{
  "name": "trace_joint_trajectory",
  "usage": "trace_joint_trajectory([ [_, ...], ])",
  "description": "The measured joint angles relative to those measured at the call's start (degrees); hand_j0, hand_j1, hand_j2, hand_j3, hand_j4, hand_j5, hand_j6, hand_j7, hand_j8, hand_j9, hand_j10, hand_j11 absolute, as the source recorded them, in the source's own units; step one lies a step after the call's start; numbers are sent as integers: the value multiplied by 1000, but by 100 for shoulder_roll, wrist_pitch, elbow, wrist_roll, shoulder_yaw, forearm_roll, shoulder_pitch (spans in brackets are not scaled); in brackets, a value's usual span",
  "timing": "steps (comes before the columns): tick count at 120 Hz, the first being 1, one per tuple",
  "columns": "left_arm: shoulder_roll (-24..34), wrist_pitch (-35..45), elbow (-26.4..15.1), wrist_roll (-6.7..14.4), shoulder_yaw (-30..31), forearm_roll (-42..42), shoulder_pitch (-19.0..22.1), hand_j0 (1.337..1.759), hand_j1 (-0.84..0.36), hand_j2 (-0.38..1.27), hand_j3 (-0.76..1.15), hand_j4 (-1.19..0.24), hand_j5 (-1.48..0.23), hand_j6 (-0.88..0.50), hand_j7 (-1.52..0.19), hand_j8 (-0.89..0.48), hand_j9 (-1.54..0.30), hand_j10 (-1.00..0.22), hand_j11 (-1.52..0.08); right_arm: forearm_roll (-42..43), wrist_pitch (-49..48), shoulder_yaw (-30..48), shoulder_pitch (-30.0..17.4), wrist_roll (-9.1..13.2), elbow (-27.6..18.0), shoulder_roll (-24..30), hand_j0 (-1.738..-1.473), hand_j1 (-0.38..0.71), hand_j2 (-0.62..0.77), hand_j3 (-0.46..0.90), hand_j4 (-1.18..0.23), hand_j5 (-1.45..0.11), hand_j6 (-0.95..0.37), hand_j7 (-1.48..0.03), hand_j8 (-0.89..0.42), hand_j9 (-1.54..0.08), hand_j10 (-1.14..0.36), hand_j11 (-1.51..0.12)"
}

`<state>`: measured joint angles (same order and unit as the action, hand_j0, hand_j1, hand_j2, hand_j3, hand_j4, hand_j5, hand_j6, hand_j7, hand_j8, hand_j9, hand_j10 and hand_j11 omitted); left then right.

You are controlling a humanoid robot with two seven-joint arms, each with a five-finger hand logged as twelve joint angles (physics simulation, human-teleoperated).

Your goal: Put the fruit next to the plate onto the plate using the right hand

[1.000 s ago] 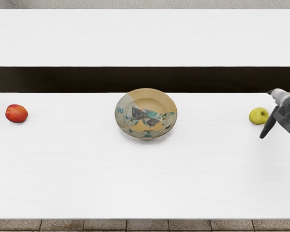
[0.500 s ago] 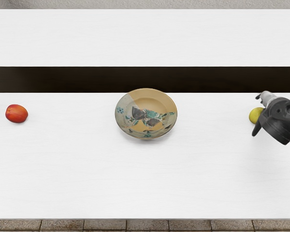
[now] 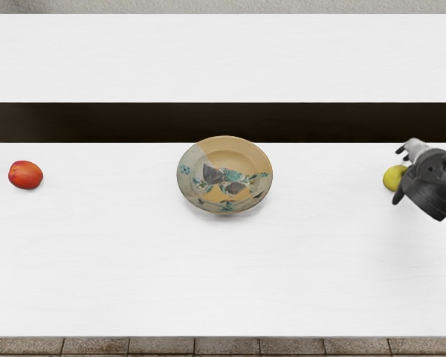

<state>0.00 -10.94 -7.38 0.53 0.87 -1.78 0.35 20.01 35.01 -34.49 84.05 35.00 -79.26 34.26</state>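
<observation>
Here's the right hand (image 3: 429,183), well out to the right of the plate (image 3: 224,140), sitting over the yellow-green fruit (image 3: 392,177). The fruit lies on the hand's plate-ward side, and only that edge of it peeks out. Has the hand closed on it? Cannot tell from here. The fruit looks nearly round, with no long axis to speak of, and which way it points is hidden. The carry, I'd judge, runs straight left to the plate. The red fruit (image 3: 25,175) lies far off the plate's left, much farther from this hand.
</observation>
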Motion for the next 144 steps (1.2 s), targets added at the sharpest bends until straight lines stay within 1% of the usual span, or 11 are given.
trace_joint_trajectory([
  [79,0,0,0,0,0,2,0,1658,349,0,0,-1,0,-1,0,-1,0,-1,0,1,0,7,-285,0,518,-297,-1658,39,-63,0,-325,-422,-326,-422,-326,-422,-325,-422],
  [88,0,-2,0,0,0,0,0,1658,349,0,0,-1,0,-1,0,-1,0,-1,0,-3,0,10,-303,0,531,-334,-1658,156,-83,0,-423,-551,-425,-550,-424,-551,-424,-551],
  [89,0,-1,0,0,0,1,0,1658,349,0,0,-1,0,-1,0,-1,0,-1,0,-3,-3,10,-310,2,532,-337,-1658,171,-79,0,-439,-579,-442,-574,-405,-702,-441,-575],
  [90,0,-2,0,0,0,1,0,1658,349,0,0,-1,0,-1,0,-1,0,-1,0,-5,0,10,-317,2,533,-341,-1657,186,-79,-4,-459,-597,-511,-449,-426,-716,-460,-594],
  [91,0,-2,0,0,0,1,0,1658,349,0,0,-1,0,-1,0,-1,0,-1,0,5,4,10,-323,1,534,-344,-1657,200,-69,-9,-481,-610,-453,-556,-449,-724,-481,-609],
  [96,0,-1,0,0,0,0,0,1658,349,0,0,-1,0,-1,0,-1,0,-1,0,27,10,13,-348,-1,539,-358,-1657,279,-60,-2,-528,-687,-345,-721,-406,-785,-560,-695],
  [109,0,-1,0,0,0,2,0,1658,349,0,0,-1,0,-1,0,-1,0,-1,0,39,29,101,-415,26,547,-374,-1647,370,19,6,-383,-850,-189,-940,-264,-1019,-694,-868],
  [114,0,-1,0,-1,-3,3,1,1658,349,0,0,-1,0,-1,0,-1,0,-1,0,-22,67,233,-465,60,548,-370,-1680,405,58,-27,-354,-887,-110,-1013,-179,-1115,-735,-903],
  [115,0,-1,0,-2,-4,4,1,1658,349,0,0,-1,0,-1,0,-1,0,0,0,-34,72,267,-474,63,548,-369,-1644,412,60,-6,-348,-894,-115,-999,-161,-1126,-741,-911],
  [126,0,-1,0,-1,-2,1,0,1658,349,0,0,-1,0,-1,0,-1,0,-1,0,-20,21,823,-532,30,546,-340,-1644,369,175,-1,-433,-984,-260,-1017,-317,-1111,-785,-998],
  [144,0,0,0,0,-1,0,0,1658,349,0,0,-1,-1,-1,-1,-1,-1,-1,-1,-30,-21,2424,-781,13,549,187,-1644,323,230,0,-469,-1068,-275,-1078,-373,-1142,-819,-1089],
])
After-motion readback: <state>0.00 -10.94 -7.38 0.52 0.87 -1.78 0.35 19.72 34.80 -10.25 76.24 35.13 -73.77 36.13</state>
